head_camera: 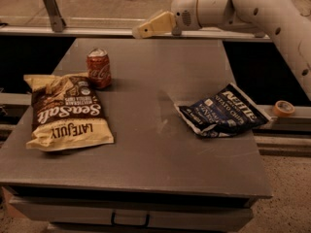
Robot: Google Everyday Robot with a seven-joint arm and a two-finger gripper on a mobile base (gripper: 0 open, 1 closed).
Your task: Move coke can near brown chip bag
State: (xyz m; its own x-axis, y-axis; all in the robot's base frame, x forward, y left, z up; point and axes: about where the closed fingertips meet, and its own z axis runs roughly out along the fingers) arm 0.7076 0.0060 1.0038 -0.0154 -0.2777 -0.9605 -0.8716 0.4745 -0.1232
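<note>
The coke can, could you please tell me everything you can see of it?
The coke can is small, of red metal with white script and a silver top. It stands upright on the grey table, right at the upper corner of the brown chip bag. Nothing grips it: the claw hangs apart, over the table's far edge.

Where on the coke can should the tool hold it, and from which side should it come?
Probably grip the coke can mid-body, across its round wall, coming from the right: it stands upright, and the brown chip bag lies close on its left. The tool hangs above the table's far edge.
</note>
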